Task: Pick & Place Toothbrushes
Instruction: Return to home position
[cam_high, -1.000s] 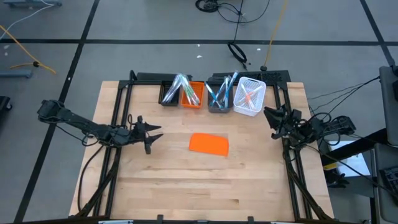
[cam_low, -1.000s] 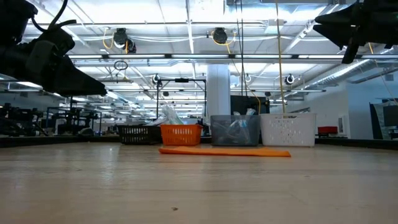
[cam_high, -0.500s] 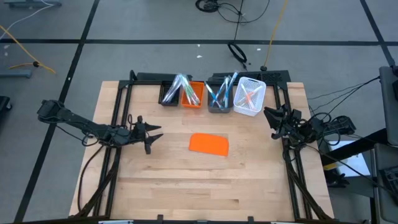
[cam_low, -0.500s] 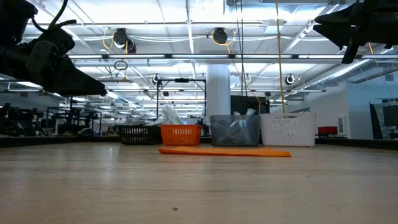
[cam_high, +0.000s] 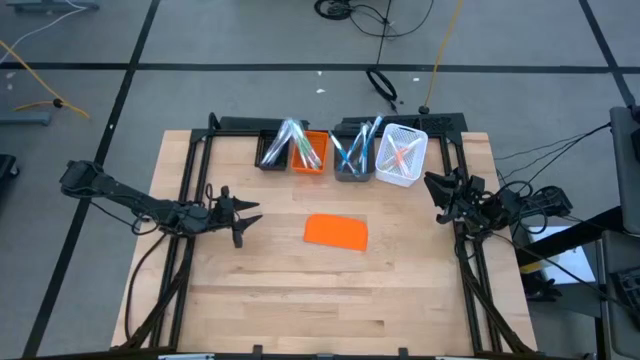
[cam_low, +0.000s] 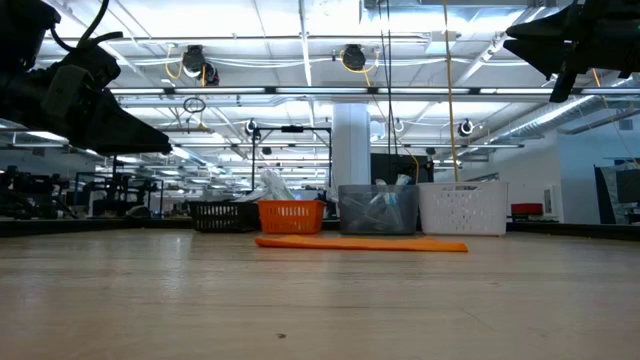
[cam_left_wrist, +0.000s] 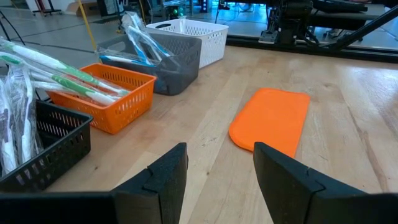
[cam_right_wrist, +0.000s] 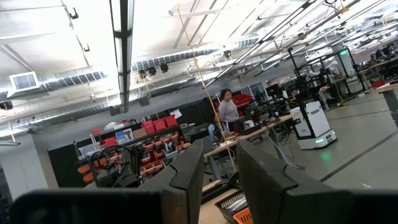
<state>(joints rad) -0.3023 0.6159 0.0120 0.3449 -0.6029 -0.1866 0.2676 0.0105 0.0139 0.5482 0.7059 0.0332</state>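
The toothbrushes stand and lie in four small bins along the table's far edge: a black bin (cam_high: 273, 152), an orange bin (cam_high: 309, 153), a grey bin (cam_high: 351, 160) and a white bin (cam_high: 401, 157). In the left wrist view, wrapped toothbrushes (cam_left_wrist: 65, 78) stick out of the orange bin (cam_left_wrist: 109, 102). My left gripper (cam_high: 245, 218) hovers open over the table's left part, pointing toward the flat orange sheet (cam_high: 336, 231). My right gripper (cam_high: 436, 190) is mostly shut at the table's right edge, raised and tilted upward, with nothing between its fingers.
The orange sheet (cam_left_wrist: 272, 118) lies flat near the table's middle. Bare wood stretches from it to the near edge. A black frame (cam_high: 190, 170) borders the table's left, far and right sides. Beyond the table, a person (cam_right_wrist: 229, 109) stands in the room.
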